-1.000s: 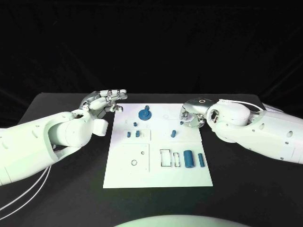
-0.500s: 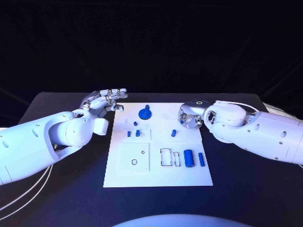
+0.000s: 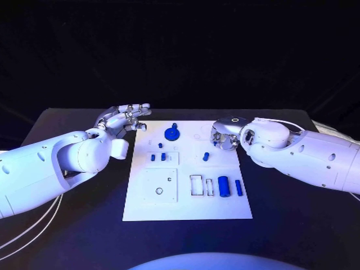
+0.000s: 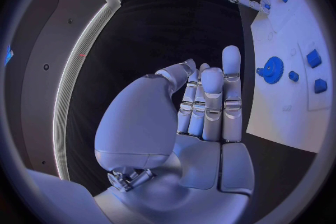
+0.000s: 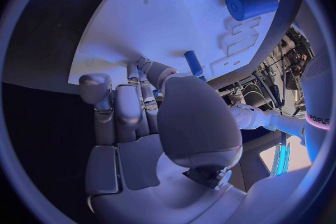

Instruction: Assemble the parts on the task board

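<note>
Right hand (image 3: 225, 138) has edged inward, fingers (image 5: 119, 106) hiding their tips

The task board (image 3: 188, 208) lies on the worktop (image 3: 58, 225); the left hand (image 3: 125, 117) hovers beside its far-left corner, the right hand (image 3: 225, 138) above its far-right edge.

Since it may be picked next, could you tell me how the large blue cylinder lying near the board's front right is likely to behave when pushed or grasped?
The large blue cylinder lies on its side on the white task board, so a sideways push would probably roll it. It looks rigid. Its smooth round surface may slip in a loose pinch.
</note>
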Motion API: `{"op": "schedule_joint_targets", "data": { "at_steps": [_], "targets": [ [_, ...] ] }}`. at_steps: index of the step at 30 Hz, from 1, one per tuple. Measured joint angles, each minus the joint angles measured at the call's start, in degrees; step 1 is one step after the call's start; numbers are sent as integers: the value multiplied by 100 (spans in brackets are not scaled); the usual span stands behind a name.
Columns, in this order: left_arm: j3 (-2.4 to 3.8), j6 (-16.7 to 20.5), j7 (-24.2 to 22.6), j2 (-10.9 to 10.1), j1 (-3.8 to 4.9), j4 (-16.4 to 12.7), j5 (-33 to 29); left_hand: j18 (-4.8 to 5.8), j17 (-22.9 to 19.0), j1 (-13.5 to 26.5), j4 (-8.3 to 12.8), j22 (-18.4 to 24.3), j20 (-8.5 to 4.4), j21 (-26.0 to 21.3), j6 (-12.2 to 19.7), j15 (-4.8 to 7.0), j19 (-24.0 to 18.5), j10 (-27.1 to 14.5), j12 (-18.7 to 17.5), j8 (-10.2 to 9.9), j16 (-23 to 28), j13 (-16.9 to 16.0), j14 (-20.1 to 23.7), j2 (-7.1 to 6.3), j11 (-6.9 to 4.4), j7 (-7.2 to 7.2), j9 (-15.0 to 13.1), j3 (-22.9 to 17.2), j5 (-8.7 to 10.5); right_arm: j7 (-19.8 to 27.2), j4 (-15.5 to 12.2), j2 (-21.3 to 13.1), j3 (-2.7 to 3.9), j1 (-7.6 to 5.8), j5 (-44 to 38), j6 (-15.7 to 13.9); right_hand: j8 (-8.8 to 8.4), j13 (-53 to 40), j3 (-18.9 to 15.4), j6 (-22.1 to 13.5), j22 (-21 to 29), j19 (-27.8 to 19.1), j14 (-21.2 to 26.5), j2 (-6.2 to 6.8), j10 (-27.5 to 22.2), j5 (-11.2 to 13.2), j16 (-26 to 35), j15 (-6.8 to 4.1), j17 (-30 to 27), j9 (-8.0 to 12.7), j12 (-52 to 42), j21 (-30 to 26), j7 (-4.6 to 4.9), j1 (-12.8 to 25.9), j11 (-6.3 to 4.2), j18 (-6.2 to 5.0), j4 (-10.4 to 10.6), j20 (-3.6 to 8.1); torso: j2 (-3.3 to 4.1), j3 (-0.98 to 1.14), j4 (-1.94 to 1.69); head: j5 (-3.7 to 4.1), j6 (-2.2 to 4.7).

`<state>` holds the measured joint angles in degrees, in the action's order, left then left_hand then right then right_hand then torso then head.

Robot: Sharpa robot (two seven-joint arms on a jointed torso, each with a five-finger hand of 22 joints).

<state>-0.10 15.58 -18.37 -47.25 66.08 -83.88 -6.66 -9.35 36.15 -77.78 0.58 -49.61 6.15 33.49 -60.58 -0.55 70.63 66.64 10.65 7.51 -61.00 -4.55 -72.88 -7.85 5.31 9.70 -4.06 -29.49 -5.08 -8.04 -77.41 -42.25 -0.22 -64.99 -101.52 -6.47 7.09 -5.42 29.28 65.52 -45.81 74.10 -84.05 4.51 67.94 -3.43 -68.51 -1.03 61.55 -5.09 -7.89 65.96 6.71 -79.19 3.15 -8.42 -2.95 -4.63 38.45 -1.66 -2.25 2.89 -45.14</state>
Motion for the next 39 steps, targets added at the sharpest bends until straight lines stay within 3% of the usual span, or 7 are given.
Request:
{"op": "schedule_joint_targets", "data": {
  "at_steps": [12,23,31,39],
  "targets": [
    [0,-16,19,1,-1,18,-5,0,-19,0,16,7,0,-21,22,-6,0,-20,0,0,0,0,5,0,20,21,5,16,0,-81,-230,-157,-14,97,-72,-394,14,58,44,69,-99,56,11,-78,121,33,0,-11,-27,1,44,85,14,2,-8,0,-49,16,-4,2,2,23,-16],
    [-2,-29,43,-4,-6,46,-7,1,-50,0,32,21,0,-21,22,-6,0,-41,23,0,23,1,5,0,40,21,5,31,0,-102,-746,-454,88,-22,157,-675,14,74,38,93,-122,61,11,-93,159,48,0,-11,-34,-25,70,109,-5,58,5,0,-55,21,-7,2,9,20,-13],
    [-2,-38,55,-12,-12,49,-7,1,-59,0,32,21,0,-21,22,-6,0,-60,23,0,23,1,4,0,20,21,5,31,0,-104,-1208,-468,101,-36,393,-776,8,82,34,110,-133,61,11,-65,166,48,0,-11,-34,-27,69,109,12,86,-1,1,-52,21,-2,3,9,-40,2],
    [-3,-51,69,-11,-23,40,-8,2,-68,0,47,25,0,-43,42,-7,0,-60,23,0,23,1,4,0,20,41,5,47,0,-53,-1584,-144,95,113,577,-816,-5,89,13,110,-132,60,11,-65,166,48,0,-10,-34,-27,91,108,13,86,-1,1,-45,21,-2,-4,-2,-190,-19]
  ]
}}
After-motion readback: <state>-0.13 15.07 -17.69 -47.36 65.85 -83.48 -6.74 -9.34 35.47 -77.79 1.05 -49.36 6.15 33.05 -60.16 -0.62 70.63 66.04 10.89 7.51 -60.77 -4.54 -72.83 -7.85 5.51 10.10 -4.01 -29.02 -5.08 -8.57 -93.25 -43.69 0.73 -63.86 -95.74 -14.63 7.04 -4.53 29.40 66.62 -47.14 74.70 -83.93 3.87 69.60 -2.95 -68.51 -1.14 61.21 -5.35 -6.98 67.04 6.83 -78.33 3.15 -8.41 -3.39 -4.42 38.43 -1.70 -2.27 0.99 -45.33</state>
